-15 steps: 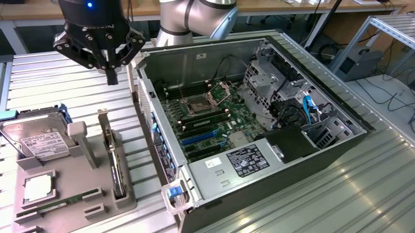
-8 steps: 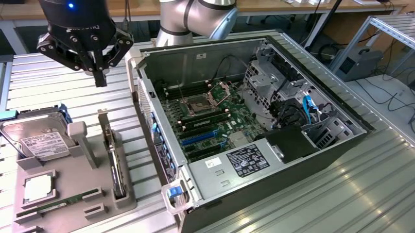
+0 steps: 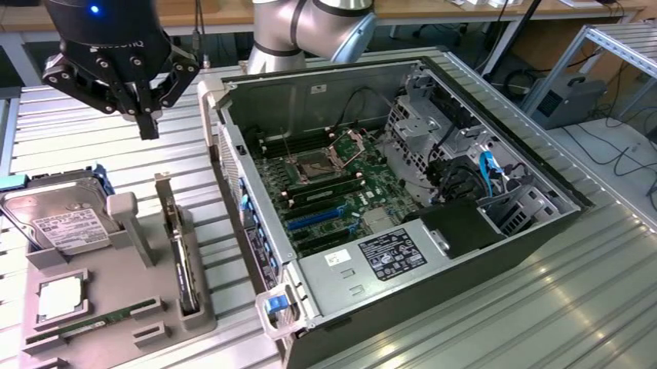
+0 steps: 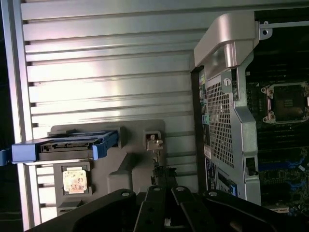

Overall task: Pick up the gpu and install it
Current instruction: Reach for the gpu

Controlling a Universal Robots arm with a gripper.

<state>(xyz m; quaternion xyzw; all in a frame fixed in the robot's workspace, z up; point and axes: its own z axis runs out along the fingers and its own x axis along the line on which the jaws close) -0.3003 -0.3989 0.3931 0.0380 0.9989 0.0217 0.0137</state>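
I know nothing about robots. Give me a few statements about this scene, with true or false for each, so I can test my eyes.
1. The gripper hangs above the grey tray with nothing in it. True.
2. The gpu is already fitted inside the computer case. False: it stands on edge in a slot of the tray, outside the case.
3. The computer case lies with its side open, so the motherboard shows. True.
4. The hard drive sits inside the computer case. False: it rests at the tray, to the exterior view's left of the gpu.
5. The gripper's jaws are spread wide. False: they are shut.
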